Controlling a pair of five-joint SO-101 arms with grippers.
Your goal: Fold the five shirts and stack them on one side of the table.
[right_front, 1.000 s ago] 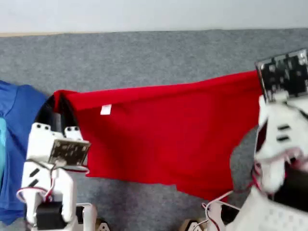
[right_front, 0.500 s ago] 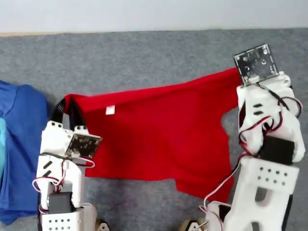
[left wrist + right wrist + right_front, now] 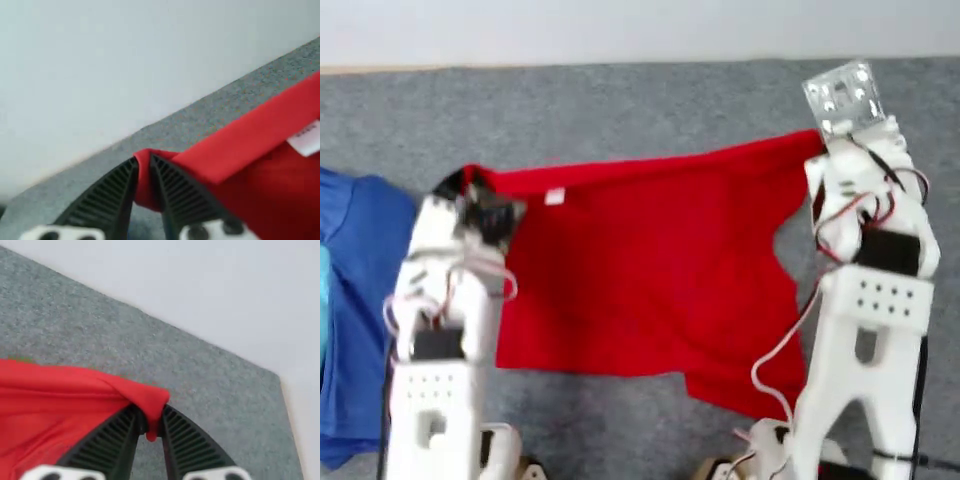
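Broadly, the grey worktop (image 3: 620, 110) carries everything, and most of its middle is covered by the red shirt (image 3: 650, 270), spread wide with its far edge pulled into a nearly straight line between the two arms. That line looks deliberate: holding both far corners taut keeps the cloth flat, so it can be carried over itself for a fold without bunching. The near hem lies slack on the worktop, with one flap trailing towards the right arm's base. The blue shirt (image 3: 360, 260) lies at the left edge, just beside the left arm and apart from the red one; I take that side to be where the stack goes. No bin or box is involved, and the shirts lie loose on the surface. The left gripper (image 3: 143, 162) is clamped on the red shirt's far left corner, cloth pinched between its ribbed jaws. The right gripper (image 3: 150, 415) is likewise closed on the far right corner. A small white label (image 3: 306, 140) sits just inside the held edge, near the left gripper
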